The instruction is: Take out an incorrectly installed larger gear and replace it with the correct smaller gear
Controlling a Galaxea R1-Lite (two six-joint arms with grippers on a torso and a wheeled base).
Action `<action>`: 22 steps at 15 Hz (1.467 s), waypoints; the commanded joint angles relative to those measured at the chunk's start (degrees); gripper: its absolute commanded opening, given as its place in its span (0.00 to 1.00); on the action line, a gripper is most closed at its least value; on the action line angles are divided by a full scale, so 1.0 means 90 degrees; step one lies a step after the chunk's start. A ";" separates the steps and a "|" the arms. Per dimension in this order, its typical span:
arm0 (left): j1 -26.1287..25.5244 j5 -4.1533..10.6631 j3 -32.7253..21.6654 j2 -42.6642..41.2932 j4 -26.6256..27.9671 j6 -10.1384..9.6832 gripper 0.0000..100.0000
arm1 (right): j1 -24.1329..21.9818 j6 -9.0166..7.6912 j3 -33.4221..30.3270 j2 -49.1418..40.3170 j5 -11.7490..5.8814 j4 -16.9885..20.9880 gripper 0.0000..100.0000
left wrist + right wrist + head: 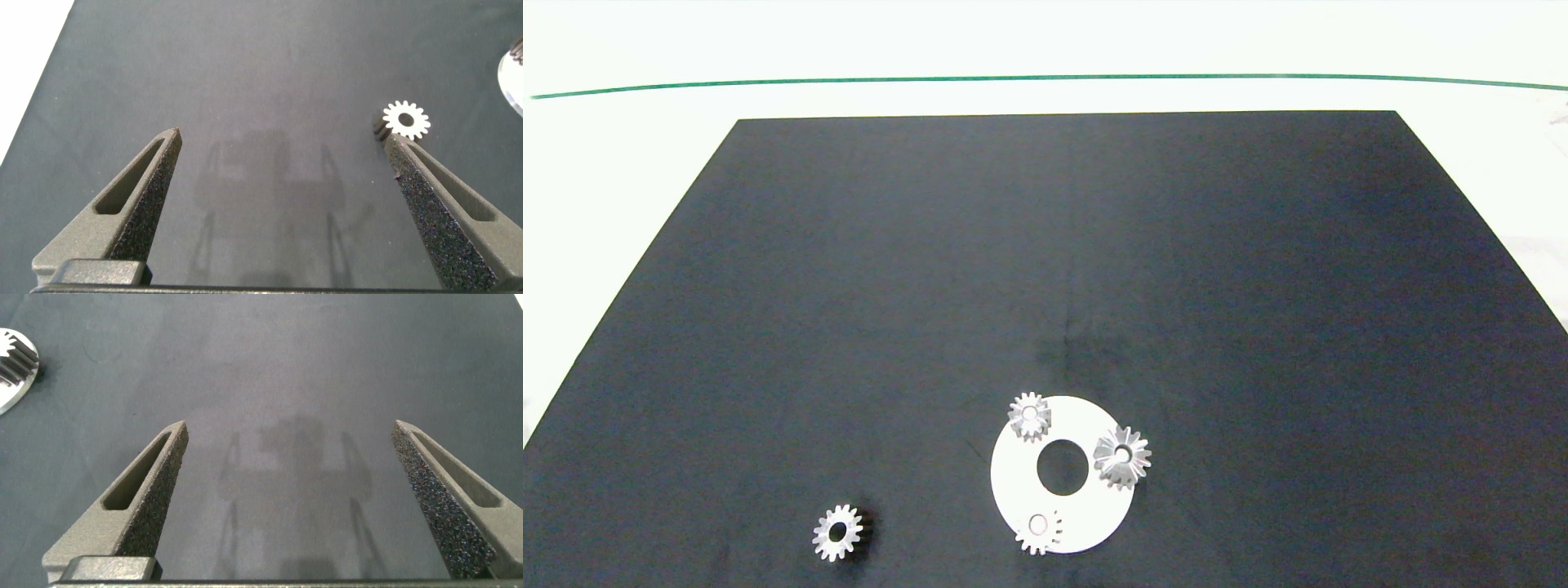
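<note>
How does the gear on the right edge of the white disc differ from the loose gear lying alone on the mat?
The larger gear has long, sharp, flaring teeth; the smaller gear has short blunt ones. The larger gear has a small centre hole, the smaller gear a wide bore. The larger gear sits on the white disc at its right edge, while the smaller gear lies apart on the black mat, to the disc's left. Both are silver metal, and neither is held.

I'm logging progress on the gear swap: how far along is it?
Nothing looks done yet. The larger gear sits on the white ring plate at its right edge, beside two pale gears. The smaller gear lies loose on the black mat, left of the plate. Nothing is in hand: the left gripper and right gripper hang open, empty. Removal and replacement both remain.
</note>
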 commanded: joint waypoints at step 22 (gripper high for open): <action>-0.0021 0.0590 -0.6680 0.6317 0.2348 0.1099 1.00 | 0.1037 -0.1472 -0.3359 0.4472 0.0169 0.0672 1.00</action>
